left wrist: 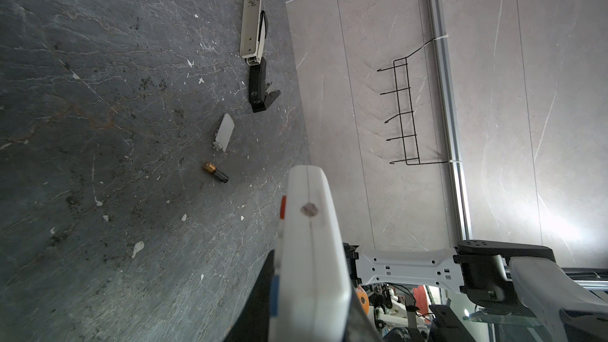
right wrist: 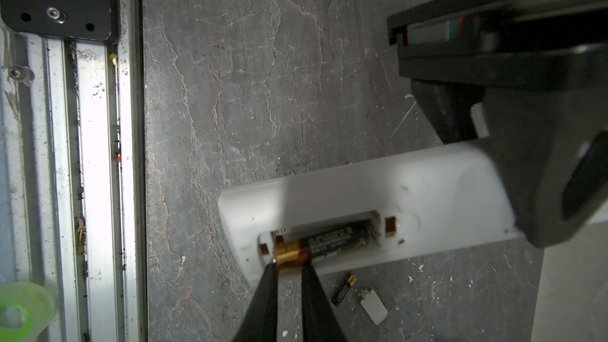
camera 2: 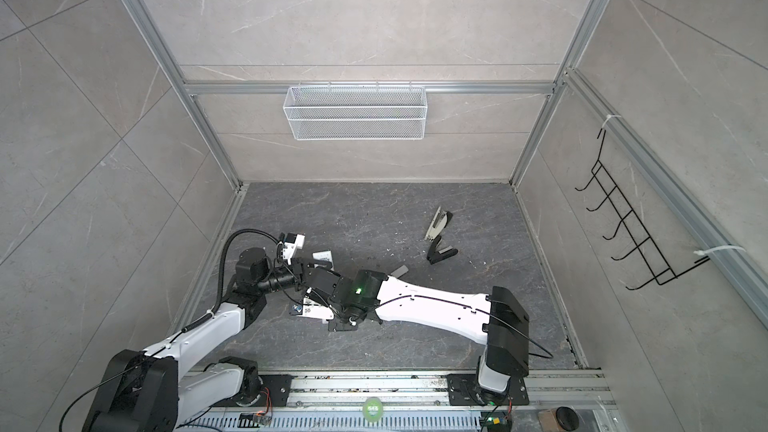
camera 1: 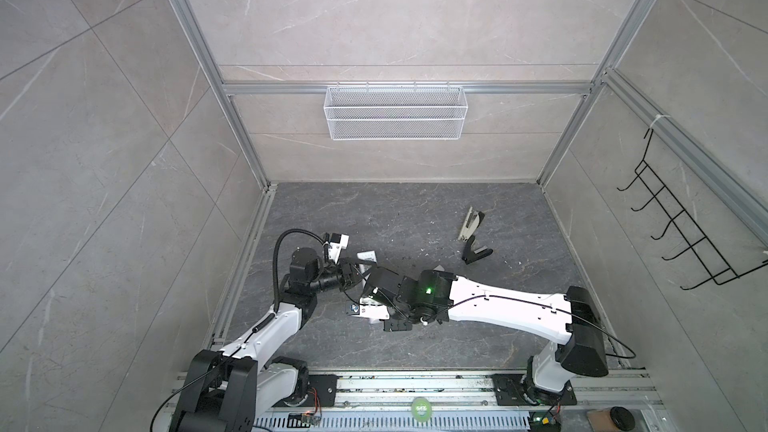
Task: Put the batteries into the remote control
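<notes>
Battery (right wrist: 329, 240) half-seated in the open remote control (right wrist: 362, 185)
Right gripper (right wrist: 289, 263) pinches its gold end, long axis along the remote; left gripper (right wrist: 526, 192) clamps the remote's far end.

Battery (left wrist: 215, 172), cover (left wrist: 224, 132), stapler (left wrist: 252, 27) on slate tabletop (left wrist: 98, 110)

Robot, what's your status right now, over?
Left hand grips remote. Right hand pinches battery, partly in open bay. Second battery loose on table. Nothing blocking.
</notes>
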`<state>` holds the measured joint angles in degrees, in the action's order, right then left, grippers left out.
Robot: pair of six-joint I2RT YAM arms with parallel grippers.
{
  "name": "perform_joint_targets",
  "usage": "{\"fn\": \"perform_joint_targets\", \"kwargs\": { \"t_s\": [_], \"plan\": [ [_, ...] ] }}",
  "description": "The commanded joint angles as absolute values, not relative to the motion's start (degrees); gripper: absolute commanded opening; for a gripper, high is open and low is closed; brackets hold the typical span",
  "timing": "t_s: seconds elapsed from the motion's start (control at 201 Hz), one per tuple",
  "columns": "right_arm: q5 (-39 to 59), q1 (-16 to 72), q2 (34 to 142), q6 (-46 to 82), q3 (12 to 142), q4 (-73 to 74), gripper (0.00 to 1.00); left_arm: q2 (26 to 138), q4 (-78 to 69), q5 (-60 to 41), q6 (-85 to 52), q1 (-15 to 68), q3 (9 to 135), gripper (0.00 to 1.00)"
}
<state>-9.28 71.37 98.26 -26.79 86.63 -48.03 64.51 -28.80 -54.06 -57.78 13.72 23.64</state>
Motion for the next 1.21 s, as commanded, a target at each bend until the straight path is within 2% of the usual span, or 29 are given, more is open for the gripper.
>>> {"fn": "perform_joint_targets", "kwargs": {
  "t_s": [0.0, 1.205],
  "plan": [
    [-12.59, 70.44, 100.8, -26.84, 87.1, -48.15, 0.16, 63.82, -32.61, -60.16, -60.83, 14.21, 24.98, 0.0],
    [-13.69, 68.11, 108.36, -20.14, 95.4, -53.38, 0.07, 63.52, -32.96, -60.11, -61.08, 14.22, 24.7, 0.0]
  ]
}}
